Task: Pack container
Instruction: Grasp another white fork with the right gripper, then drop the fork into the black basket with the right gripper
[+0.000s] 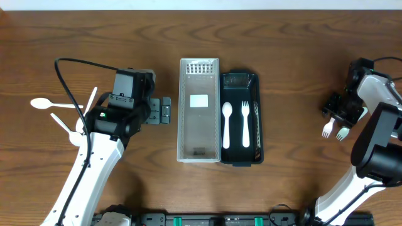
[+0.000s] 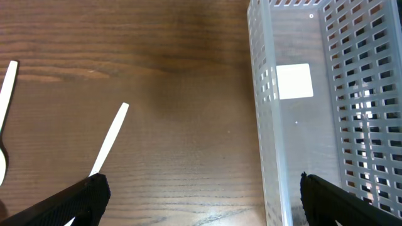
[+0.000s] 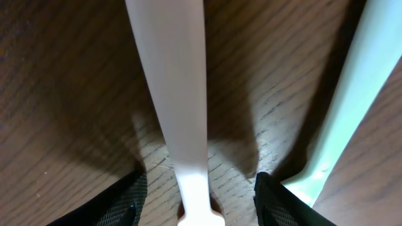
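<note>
Right of the black container (image 1: 239, 80), right fingers (image 3: 112, 206) parted astride a white fork (image 3: 173, 94) on the desk (image 1: 295, 63); left of it, left fingers (image 2: 70, 204) agape, empty.

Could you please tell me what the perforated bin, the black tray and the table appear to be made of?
The perforated bin looks like translucent frosted plastic: its slotted walls look milky and semi-clear. The black tray seems to be smooth moulded plastic with a slight sheen. The table shows dark brown grain, so wood or wood-look laminate; I cannot tell which.
</note>
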`<control>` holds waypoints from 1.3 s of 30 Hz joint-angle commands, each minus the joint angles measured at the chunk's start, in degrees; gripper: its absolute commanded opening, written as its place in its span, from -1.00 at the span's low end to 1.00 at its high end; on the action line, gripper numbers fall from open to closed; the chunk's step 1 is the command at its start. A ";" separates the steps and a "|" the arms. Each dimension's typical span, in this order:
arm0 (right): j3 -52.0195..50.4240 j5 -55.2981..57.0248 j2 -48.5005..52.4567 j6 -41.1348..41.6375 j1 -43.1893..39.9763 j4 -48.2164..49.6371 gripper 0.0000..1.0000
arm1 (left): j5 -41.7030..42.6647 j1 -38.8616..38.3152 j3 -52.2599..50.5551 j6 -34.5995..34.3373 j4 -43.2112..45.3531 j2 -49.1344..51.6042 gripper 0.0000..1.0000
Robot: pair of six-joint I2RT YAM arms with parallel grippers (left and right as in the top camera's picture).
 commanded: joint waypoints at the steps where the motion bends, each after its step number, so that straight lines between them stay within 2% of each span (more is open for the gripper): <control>1: -0.42 -1.03 2.08 -1.05 -0.17 0.13 0.07 | -0.46 0.13 0.94 -0.33 -0.17 -0.22 0.99; 5: -0.48 -1.03 2.08 -1.05 -0.17 0.02 -0.45 | -0.46 0.13 0.94 -0.33 -0.15 -0.22 0.99; 10: -0.48 -1.07 2.08 -1.05 -0.15 -0.39 -0.59 | -0.46 0.13 0.94 -0.33 -0.15 -0.22 0.99; 18: -0.22 -1.01 1.03 -1.05 0.31 -0.37 -0.98 | -0.46 0.13 0.94 -0.33 -0.15 -0.22 0.99; 24: 4.00 -1.01 -7.30 -1.05 5.51 -2.84 -0.97 | -0.46 0.13 0.94 -0.33 -0.17 -0.22 0.99; 32: 12.48 -4.50 -20.81 -0.02 21.27 -5.27 -0.97 | -0.46 0.13 0.94 -0.33 -0.17 -0.22 0.99; 39: 11.98 -4.00 -20.09 3.19 37.05 -4.96 -0.97 | -0.46 0.13 0.94 -0.33 -0.15 -0.22 0.99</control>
